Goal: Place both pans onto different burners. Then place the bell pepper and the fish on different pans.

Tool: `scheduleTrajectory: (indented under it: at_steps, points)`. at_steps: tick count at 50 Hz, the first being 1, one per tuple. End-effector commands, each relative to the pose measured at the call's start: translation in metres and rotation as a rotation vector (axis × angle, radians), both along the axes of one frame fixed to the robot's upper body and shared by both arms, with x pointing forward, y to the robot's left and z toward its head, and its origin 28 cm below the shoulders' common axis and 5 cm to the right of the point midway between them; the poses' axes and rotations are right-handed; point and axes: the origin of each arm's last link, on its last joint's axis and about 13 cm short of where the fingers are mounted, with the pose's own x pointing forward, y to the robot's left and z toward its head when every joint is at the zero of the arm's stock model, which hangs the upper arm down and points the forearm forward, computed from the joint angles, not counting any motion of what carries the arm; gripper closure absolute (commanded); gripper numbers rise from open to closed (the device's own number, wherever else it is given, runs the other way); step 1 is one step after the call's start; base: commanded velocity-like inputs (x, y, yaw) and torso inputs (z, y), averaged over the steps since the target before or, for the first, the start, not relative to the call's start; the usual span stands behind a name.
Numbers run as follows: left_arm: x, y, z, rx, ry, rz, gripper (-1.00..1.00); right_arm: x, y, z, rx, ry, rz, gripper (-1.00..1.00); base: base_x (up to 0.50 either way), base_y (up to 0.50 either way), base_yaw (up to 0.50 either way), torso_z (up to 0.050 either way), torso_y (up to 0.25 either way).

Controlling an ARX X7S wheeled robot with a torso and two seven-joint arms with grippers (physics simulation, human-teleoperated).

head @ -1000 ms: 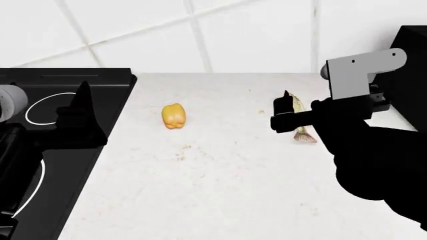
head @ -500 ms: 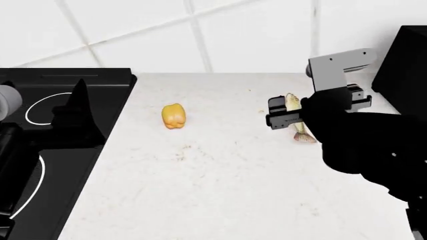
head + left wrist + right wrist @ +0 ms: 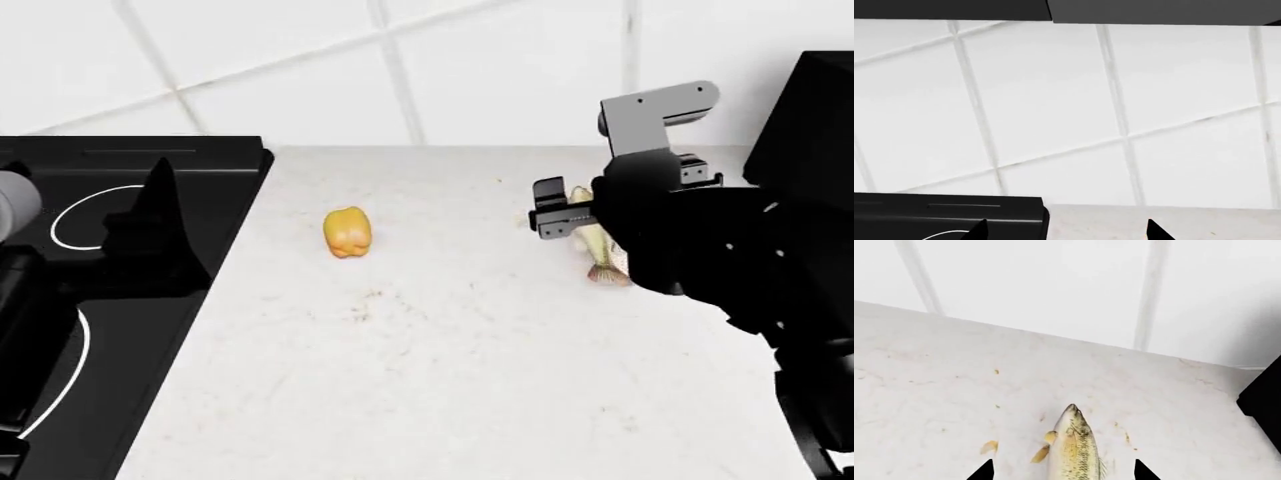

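While the pans are nowhere in view: the right arm works alone.
Right gripper (image 3: 567, 215): spread wide, fingertips straddling the fish (image 3: 1075, 447).
Fish: flat on the counter (image 3: 441, 350), long axis running between the tips, head pointing away.
Nearer arm: right; left gripper (image 3: 1066, 231) spread, empty.

A kitchen, simulated: a wall of large white square tiles with grey grout (image 3: 400, 70) backs a pale speckled stone desk (image 3: 441, 360), and a flat black glass cooktop with white-outlined burner circles (image 3: 80, 300) is set into it. Food lies on the desk: a small yellow-orange bell pepper (image 3: 346, 232) and a whole olive-beige fish (image 3: 1075, 447).
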Motion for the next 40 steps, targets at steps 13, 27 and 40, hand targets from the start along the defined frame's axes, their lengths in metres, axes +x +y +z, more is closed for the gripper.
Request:
scheduleTrajectory:
  at_steps: [13,27,40]
  points:
    - [0.000,0.000,0.003,-0.007,-0.004,0.000,-1.00,0.030,-0.004,-0.015,-0.006,0.077,-0.037,-1.00,0.00,0.00,0.00,0.000,0.000]
    - [0.000,0.001,0.002,-0.012,0.000,0.008,-1.00,0.034,-0.003,-0.031,-0.005,0.120,-0.034,-1.00,0.00,0.00,0.00,0.000,0.000]
    - [0.000,0.002,0.000,-0.015,0.005,0.012,-1.00,0.040,-0.008,-0.041,0.003,0.147,-0.055,-1.00,0.00,0.00,0.00,0.000,0.000]
